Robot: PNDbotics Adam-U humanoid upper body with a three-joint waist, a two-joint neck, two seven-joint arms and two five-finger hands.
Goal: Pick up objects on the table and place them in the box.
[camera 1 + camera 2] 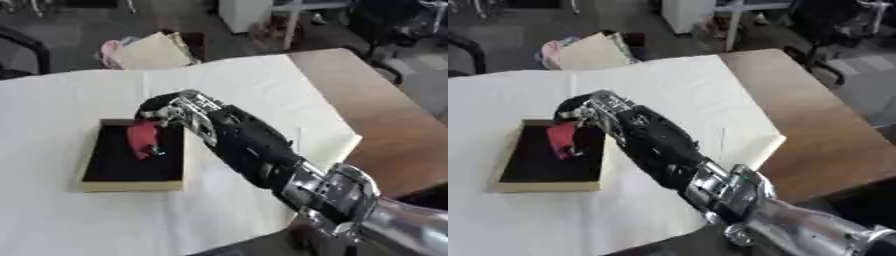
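Observation:
A shallow box (131, 186) with a pale rim and a black inside lies on the white cloth at the left. My right hand (188, 116) reaches in from the lower right and hangs over the box's upper right corner. Its fingers are curled down onto a small red object (142, 138), which hangs just above or on the black floor of the box; I cannot tell whether it touches. My left hand shows in neither view.
The white cloth (262, 85) covers most of the wooden table (385, 115), whose bare right side runs to the edge. Beyond the far edge sit a beige folder or bag (153, 50), chairs and a white cabinet.

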